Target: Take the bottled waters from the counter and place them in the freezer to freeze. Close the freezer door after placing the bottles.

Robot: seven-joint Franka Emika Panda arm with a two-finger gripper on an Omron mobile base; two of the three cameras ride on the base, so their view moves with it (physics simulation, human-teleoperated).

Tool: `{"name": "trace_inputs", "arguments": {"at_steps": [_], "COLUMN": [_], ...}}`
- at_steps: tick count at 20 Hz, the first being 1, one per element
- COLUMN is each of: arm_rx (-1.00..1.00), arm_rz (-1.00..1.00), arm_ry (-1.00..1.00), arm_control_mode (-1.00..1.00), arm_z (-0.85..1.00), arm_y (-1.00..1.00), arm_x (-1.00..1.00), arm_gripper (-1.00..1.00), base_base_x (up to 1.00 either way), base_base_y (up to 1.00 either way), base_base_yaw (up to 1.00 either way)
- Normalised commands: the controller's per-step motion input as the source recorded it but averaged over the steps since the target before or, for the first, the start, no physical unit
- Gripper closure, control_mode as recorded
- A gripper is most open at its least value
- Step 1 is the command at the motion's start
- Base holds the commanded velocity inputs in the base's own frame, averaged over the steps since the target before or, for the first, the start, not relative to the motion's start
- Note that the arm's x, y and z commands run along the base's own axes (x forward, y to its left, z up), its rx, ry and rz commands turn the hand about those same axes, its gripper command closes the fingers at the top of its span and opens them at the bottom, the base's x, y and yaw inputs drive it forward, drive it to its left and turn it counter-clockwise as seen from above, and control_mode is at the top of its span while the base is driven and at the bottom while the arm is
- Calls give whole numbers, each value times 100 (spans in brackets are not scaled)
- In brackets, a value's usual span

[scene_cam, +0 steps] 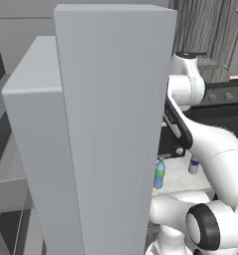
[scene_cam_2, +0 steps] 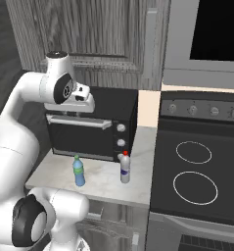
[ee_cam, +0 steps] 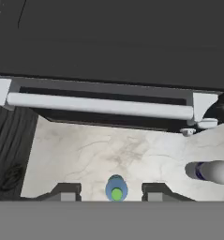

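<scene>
**A:** Closest thing in the hand view is the blue bottle (ee_cam: 116, 188), green cap up, standing well below the two finger tips of the gripper (ee_cam: 112, 192). The gripper looks straight down on it, jaws open with a clear gap either side of the cap, so not calling it a grip.

**B:** Where's that on the tabletop (scene_cam_2: 104, 177)?

**A:** Near the front edge, a bit left of centre. The red-capped bottle (scene_cam_2: 125, 167) stands upright just beside it to the right, apart from it, nearer the stovetop (scene_cam_2: 197, 171) side.

**B:** Room to move?

**A:** Tight at the back: the black toaster oven (scene_cam_2: 91, 130) takes the rear of the tabletop, its silver handle bar (ee_cam: 99, 105) jutting over the slab. Bare stone lies between that and the bottles. On the left, the tall grey freezer door (scene_cam: 115, 129) stands right up against the tabletop's left edge in the left base view.
</scene>
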Motion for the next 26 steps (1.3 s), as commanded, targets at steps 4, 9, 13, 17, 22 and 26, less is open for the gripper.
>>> {"name": "trace_inputs", "arguments": {"at_steps": [4, 9, 13, 17, 22, 26], "arm_rx": [0, 0, 7, 0, 1, 5], "arm_rz": [0, -2, -8, 12, 32, 34], "arm_ry": [-2, -16, -14, -12, -12, -11], "arm_control_mode": [-100, -100, -100, -100, -100, -100], "arm_z": [-15, -21, -10, -3, -7, 0], "arm_y": [9, 0, -22, -55, -86, -95], "arm_x": [-33, -100, -78, -36, -38, -36], "arm_gripper": [-100, -100, -100, -100, -100, -100], "base_base_x": [0, 0, 0, 0, 0, 0], "base_base_y": [0, 0, 0, 0, 0, 0], "base_base_yaw": [0, 0, 0, 0, 0, 0]}}
